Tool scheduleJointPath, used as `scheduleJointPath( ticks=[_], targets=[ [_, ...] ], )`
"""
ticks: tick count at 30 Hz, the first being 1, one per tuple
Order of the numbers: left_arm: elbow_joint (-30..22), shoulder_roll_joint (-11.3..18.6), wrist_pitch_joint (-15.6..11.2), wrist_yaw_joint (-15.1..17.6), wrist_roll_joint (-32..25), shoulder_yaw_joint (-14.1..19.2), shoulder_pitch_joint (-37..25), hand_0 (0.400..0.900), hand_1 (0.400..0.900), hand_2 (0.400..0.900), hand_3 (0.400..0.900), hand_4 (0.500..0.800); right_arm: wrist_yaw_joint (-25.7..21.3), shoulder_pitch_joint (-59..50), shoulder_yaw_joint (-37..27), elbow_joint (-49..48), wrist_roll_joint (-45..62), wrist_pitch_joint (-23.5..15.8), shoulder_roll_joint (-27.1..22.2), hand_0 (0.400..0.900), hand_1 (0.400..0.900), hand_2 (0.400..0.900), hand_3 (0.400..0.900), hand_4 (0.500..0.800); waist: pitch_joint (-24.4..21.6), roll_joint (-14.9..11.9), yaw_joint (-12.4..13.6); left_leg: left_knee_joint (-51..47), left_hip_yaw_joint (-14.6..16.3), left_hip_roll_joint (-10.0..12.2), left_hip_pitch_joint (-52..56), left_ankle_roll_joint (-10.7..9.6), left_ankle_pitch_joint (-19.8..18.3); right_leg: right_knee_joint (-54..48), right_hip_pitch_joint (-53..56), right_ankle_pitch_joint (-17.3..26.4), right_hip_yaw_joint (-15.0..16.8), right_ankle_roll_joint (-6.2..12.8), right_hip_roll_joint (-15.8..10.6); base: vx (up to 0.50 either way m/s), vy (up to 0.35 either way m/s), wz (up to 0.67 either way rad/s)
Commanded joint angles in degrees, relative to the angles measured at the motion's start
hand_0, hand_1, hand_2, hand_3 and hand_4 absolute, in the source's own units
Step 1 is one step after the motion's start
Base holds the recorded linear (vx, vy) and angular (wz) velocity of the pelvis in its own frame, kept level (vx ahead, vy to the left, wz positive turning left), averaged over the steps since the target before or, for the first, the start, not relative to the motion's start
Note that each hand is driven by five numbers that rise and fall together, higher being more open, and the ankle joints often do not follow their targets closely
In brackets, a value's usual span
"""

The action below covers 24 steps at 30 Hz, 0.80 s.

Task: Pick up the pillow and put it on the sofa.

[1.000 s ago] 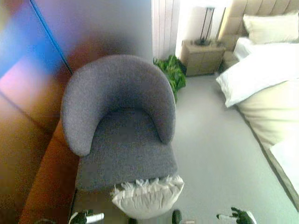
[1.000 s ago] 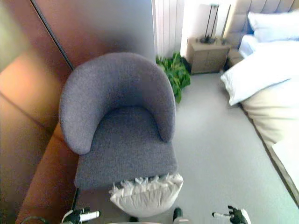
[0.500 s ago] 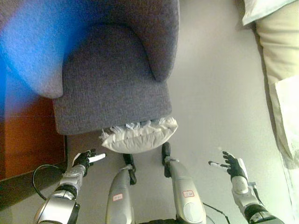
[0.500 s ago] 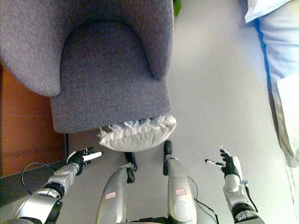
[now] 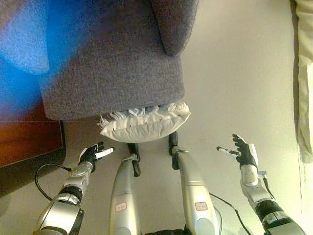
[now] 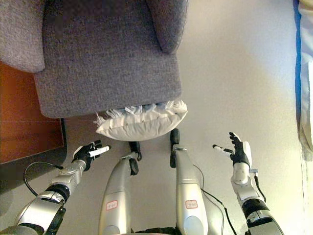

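A white pillow [image 5: 144, 124] with a fringed edge lies on the floor, against the front of the grey upholstered armchair [image 5: 112, 68]. It also shows in the right eye view [image 6: 141, 122]. My left hand [image 5: 93, 154] is open, low on the left, a little below and left of the pillow, touching nothing. My right hand [image 5: 243, 151] is open on the right, well clear of the pillow, over bare floor. Both hands are empty.
A reddish-brown wooden panel [image 6: 27, 117] stands left of the chair. The edge of a bed with pale bedding [image 5: 304, 78] runs along the right border. Light grey floor [image 5: 234, 73] lies between chair and bed.
The camera has tilted further down, so chair and pillow sit higher in the picture. Both hands have stayed open, to either side of the pillow.
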Motion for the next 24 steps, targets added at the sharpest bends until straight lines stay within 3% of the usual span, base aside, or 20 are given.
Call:
scheduleJointPath(
  ticks=[1,10,24],
  targets=[
    [-2.55,3.85,-3.2,-1.39,-4.73,-0.65,1.1,0.9,0.9,0.9,0.9,0.8,-3.55,3.92,-0.09,-4.6,2.41,-0.67,-4.2,0.9,0.9,0.9,0.9,0.8,0.03,-1.21,-1.35,0.65,-0.43,-1.68,-2.68,0.88,-0.77,-0.75,-0.33,-1.29,0.9,2.0,1.62,0.03,-0.059,0.0],
    [-9.21,2.82,-7.52,-5.03,-13.29,-1.4,-0.99,0.9,0.9,0.9,0.9,0.8,-3.57,6.0,-0.45,-6.21,2.24,-0.81,-2.87,0.9,0.9,0.9,0.9,0.8,0.03,-3.24,-1.34,2.43,-1.65,-1.81,-4.16,1.08,-1.41,1.01,-1.27,-0.99,0.75,1.98,2.58,0.04,-0.072,0.03],
    [-10.54,-0.25,-5.6,-9.63,-21.04,-2.6,-5.84,0.9,0.9,0.9,0.9,0.8,-1.77,7.66,0.18,-5.95,2.22,-1.1,-0.51,0.9,0.9,0.9,0.9,0.8,0.03,-6.25,-1.81,3.51,-2.07,-1.19,-1.61,1.3,-2.67,0.83,1.98,-0.81,0.18,2.45,3.56,0.03,-0.062,0.03]
  ],
)
